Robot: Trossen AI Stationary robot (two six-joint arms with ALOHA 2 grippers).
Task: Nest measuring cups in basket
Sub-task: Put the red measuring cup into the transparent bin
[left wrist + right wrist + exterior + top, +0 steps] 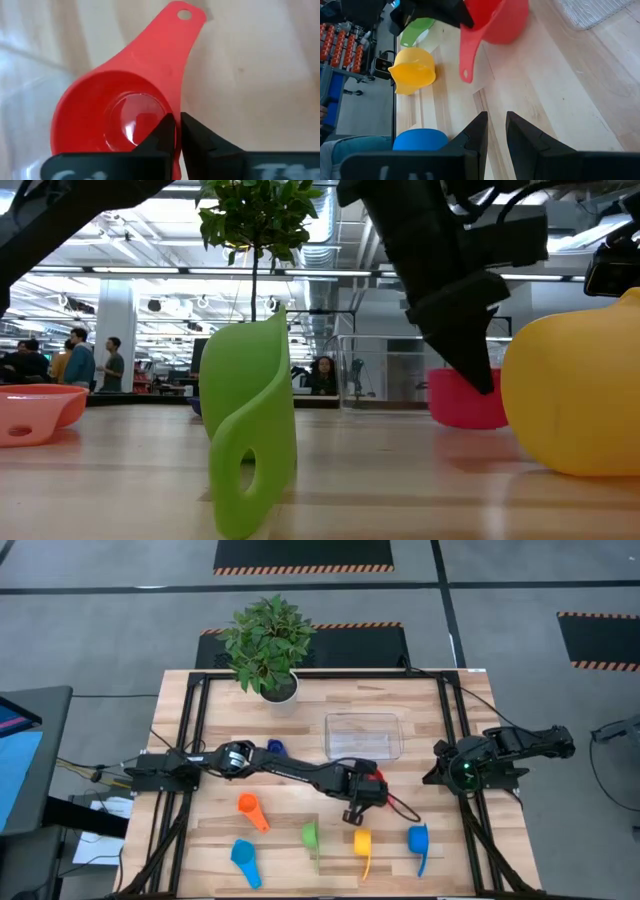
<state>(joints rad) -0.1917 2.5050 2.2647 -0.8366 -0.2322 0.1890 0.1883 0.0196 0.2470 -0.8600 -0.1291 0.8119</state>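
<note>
My left gripper (362, 798) reaches across to the table's middle and is shut on the red cup (110, 105), just in front of the clear basket (363, 735). The red cup also shows in the right wrist view (500, 20). My right gripper (496, 125) waits at the right edge, empty, with a narrow gap between its fingers. The dark blue cup (275, 748) lies behind the left arm. The orange (250, 810), light blue (245, 860), green (310, 837), yellow (362, 845) and blue (418, 840) cups lie on the near half of the table. My left gripper pinches the red cup's bowl wall at the rim (176, 107), beside the root of the handle. One finger (161, 134) is inside the bowl and one (200, 142) outside. The fingers come from above, pointing down. The cup is upright; I cannot tell whether its bottom touches the table.
A white pot with a green plant (268, 650) stands at the far edge, left of the basket. The green cup (250, 430) lies on its side close to the low camera. People stand in the room beyond the table (80, 360).
</note>
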